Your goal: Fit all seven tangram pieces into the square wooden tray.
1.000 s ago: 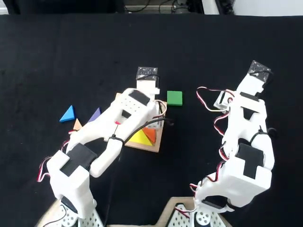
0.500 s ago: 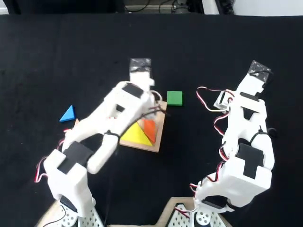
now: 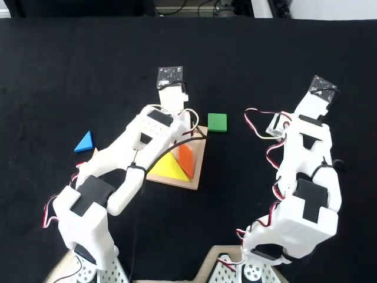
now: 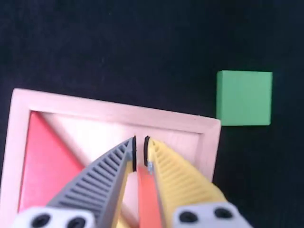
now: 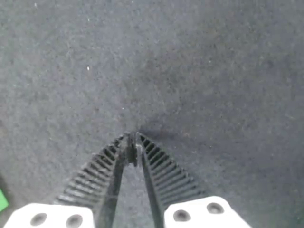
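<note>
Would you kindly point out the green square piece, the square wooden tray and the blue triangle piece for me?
green square piece (image 3: 217,122), high view, centre of its top face.
square wooden tray (image 4: 114,114), left wrist view, bare stretch of its rim.
blue triangle piece (image 3: 86,144), high view, middle of its top face.

My left arm (image 3: 126,150) covers much of the wooden tray (image 3: 179,183) and most of a tan piece (image 3: 94,152). On the left wrist camera, my left tool (image 4: 140,151) hides most of the orange piece (image 4: 148,204), and the red piece (image 4: 47,166) runs off the edge.
</note>
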